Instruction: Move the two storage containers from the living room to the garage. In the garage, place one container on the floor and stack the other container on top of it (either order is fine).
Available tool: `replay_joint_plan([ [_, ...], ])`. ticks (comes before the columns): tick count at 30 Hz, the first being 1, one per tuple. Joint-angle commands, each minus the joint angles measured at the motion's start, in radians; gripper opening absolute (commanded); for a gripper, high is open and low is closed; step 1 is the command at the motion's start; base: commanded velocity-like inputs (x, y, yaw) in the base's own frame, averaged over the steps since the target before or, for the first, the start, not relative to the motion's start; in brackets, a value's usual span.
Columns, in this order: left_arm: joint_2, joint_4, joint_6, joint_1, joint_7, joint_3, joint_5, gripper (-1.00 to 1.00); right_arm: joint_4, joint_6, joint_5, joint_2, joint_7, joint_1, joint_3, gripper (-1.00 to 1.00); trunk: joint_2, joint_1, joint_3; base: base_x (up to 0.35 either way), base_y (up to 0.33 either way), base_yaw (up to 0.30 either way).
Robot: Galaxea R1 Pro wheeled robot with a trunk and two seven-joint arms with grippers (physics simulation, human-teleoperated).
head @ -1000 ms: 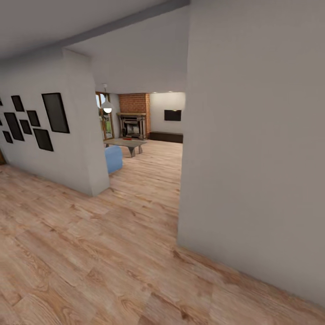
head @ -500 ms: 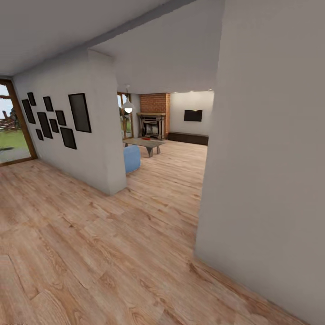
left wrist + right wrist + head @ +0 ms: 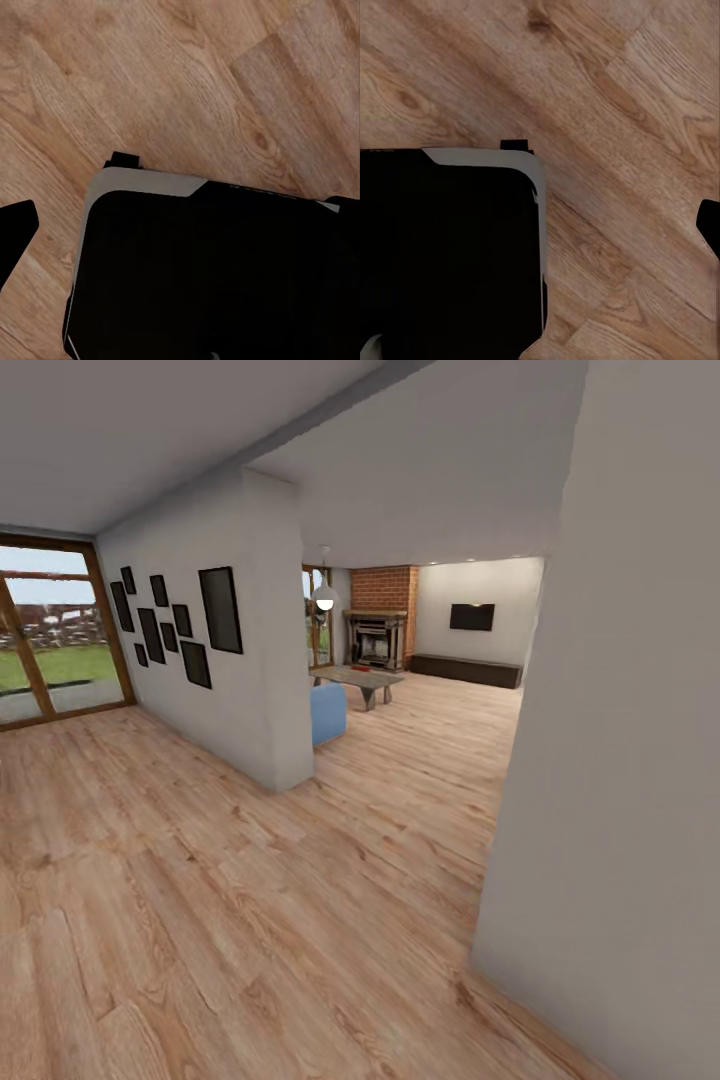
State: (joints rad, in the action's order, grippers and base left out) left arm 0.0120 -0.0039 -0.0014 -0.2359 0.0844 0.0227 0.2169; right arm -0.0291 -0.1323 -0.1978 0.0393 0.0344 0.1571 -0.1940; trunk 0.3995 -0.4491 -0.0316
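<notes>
Location: robot stands on a light wood plank floor (image 3: 250, 920) in a hallway, facing an opening between a picture wall (image 3: 215, 660) and a near grey wall (image 3: 640, 760).
Living room: seen through the opening, well ahead; brick fireplace (image 3: 380, 615), black TV (image 3: 471, 617), low table (image 3: 357, 680) and the corner of a blue sofa (image 3: 327, 712).
Containers: neither orange-red bin can be made out from here; a small red item lies on the low table, too small to identify.
Garage: no concrete floor or car visible at this moment.
Left gripper: wrist view looks down past the robot's dark base (image 3: 210, 270) at floorboards; one dark fingertip (image 3: 15, 232) at the frame edge; opening cannot be told; nothing seen held.
Right gripper: same downward view, a dark tip (image 3: 709, 225) at the edge; opening cannot be told; nothing seen held.
Progress (judgement): fetch phase, nothing carried or stacked yet.
Remaining (judgement): enter the room, find and lift both bins, take them to the garage, stack.
</notes>
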Motion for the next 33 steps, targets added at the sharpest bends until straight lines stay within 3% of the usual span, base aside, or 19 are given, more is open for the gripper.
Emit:
replay_joint_plan([
  [1,0.000,0.001,0.000,0.000,0.005,0.002,0.007,1.00,-0.003,-0.006,-0.009,0.000,0.001,0.001,-0.009,1.00,0.001,-0.001,0.000,0.329,0.000,0.045],
  [33,0.000,0.001,-0.006,0.000,0.005,0.001,0.007,1.00,-0.003,-0.007,-0.006,0.000,0.009,0.001,-0.009,1.00,0.001,-0.001,0.000,0.329,0.000,0.003],
])
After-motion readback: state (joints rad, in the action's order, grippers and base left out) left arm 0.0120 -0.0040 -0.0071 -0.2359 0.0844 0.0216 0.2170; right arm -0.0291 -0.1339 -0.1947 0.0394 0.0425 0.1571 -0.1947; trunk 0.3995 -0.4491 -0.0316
